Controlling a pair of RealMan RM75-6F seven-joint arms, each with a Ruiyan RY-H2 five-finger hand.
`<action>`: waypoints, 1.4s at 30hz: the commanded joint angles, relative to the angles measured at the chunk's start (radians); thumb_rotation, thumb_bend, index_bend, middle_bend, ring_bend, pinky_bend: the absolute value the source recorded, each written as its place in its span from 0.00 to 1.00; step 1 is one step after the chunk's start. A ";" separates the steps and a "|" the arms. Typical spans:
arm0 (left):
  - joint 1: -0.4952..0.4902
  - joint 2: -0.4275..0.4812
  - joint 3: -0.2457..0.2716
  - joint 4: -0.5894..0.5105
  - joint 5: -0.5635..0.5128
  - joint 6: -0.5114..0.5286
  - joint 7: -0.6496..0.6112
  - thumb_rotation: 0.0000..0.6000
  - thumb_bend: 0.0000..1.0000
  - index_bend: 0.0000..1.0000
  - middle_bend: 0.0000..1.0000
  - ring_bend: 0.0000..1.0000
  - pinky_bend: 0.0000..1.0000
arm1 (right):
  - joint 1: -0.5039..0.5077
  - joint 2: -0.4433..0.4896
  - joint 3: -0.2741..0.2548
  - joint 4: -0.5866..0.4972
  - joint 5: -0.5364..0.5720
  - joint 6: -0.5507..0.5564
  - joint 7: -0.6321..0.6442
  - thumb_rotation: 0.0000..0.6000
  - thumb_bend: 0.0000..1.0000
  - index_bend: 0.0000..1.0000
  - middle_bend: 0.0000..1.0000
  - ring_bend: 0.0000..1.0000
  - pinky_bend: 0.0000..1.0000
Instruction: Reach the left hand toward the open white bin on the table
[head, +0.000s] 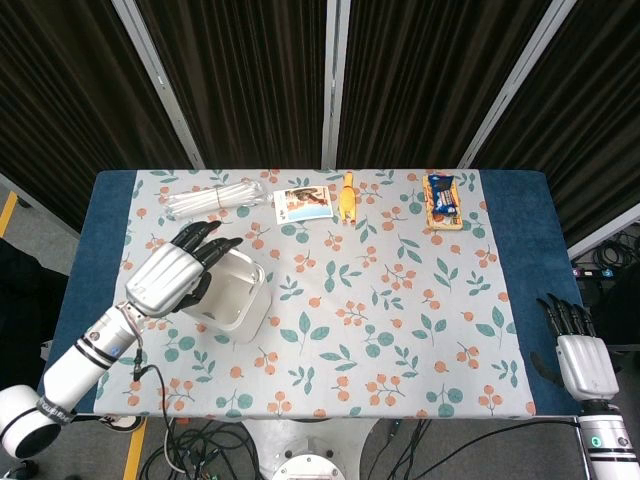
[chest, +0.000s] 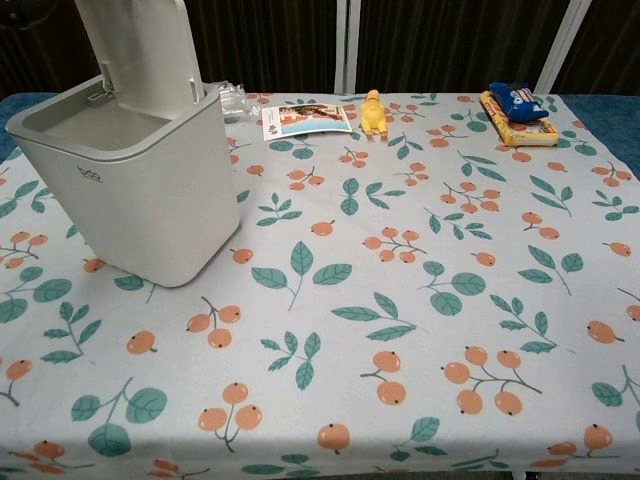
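A rectangular table draped in a white cloth printed with green leaves and orange berries is seen from the head view, backed by dark pleated curtains. The open white plastic bin is placed on the table's left side, its lid tilted upward at the back as shown in the chest view. The silver-and-black left hand is held over the bin's left rim, its dark fingers slightly apart and extended above the opening; whether the lid is touched cannot be told. The right hand is kept off the table's near right corner, fingers straight and close together, nothing held. Along the far edge are laid a bundle of clear plastic-wrapped white sticks, a printed picture card, a yellow rubber chicken toy and a blue snack packet on an orange packet.
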 joint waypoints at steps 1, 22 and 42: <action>0.019 0.024 0.019 -0.025 0.013 0.016 0.010 1.00 0.71 0.10 0.30 0.00 0.11 | 0.001 -0.001 0.000 -0.001 -0.001 -0.001 -0.003 1.00 0.26 0.00 0.00 0.00 0.00; 0.099 0.033 0.116 -0.026 0.063 0.068 -0.049 1.00 0.73 0.10 0.38 0.00 0.11 | 0.008 -0.008 -0.006 -0.013 -0.005 -0.014 -0.029 1.00 0.26 0.00 0.00 0.00 0.00; 0.117 -0.080 0.166 0.074 0.081 0.067 -0.092 1.00 0.73 0.09 0.36 0.01 0.11 | 0.012 -0.014 -0.010 -0.009 -0.001 -0.028 -0.034 1.00 0.26 0.00 0.00 0.00 0.00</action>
